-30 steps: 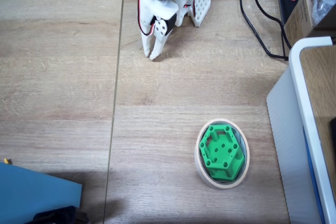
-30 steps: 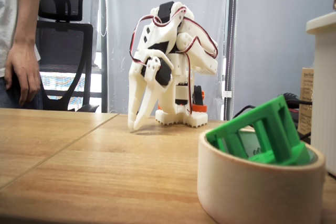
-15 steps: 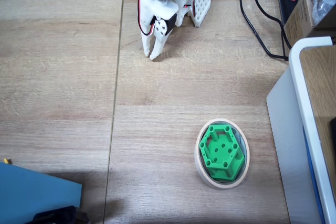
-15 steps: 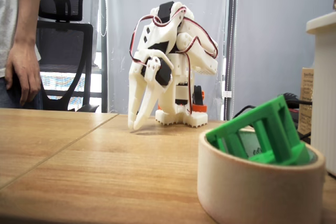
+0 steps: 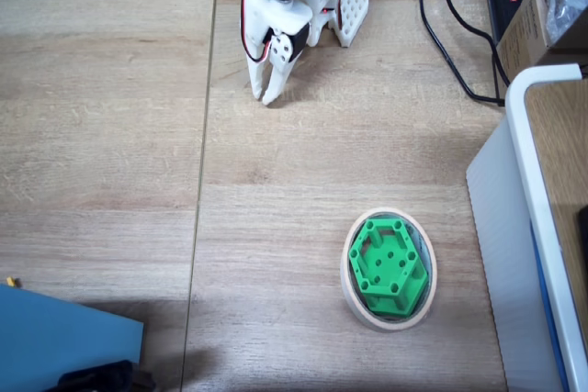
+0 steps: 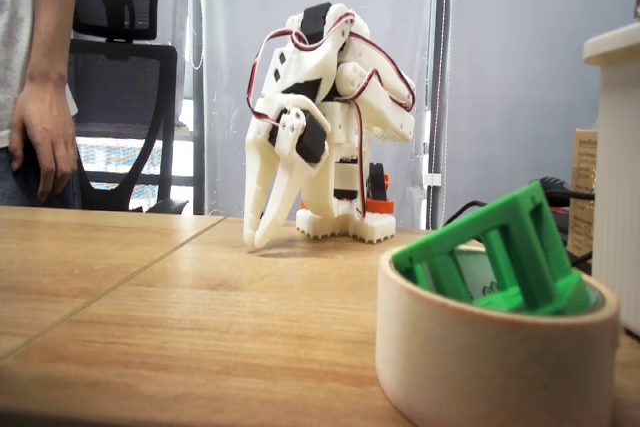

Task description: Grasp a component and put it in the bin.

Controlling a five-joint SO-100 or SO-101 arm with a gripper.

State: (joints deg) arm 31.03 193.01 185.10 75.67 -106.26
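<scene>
Nothing has moved since your earlier frame, bright green hexagonal plastic component (image 5: 388, 268) sits tilted inside beige masking-tape ring bin (image 6: 470, 349), white two-finger gripper (image 5: 267, 95) well apart, fingertips together, empty, pointing down at wooden table (image 5: 110, 135).

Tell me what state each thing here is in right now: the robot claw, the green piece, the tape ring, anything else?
gripper: shut, empty, tips down near the table, folded close to its base.
green component: inside the ring, tilted, one edge poking above the rim.
bin: a tape roll lying flat on the table, holding the component.
black cable: lying loose on the table.
person's hand: hanging at the side, holding nothing.
</scene>
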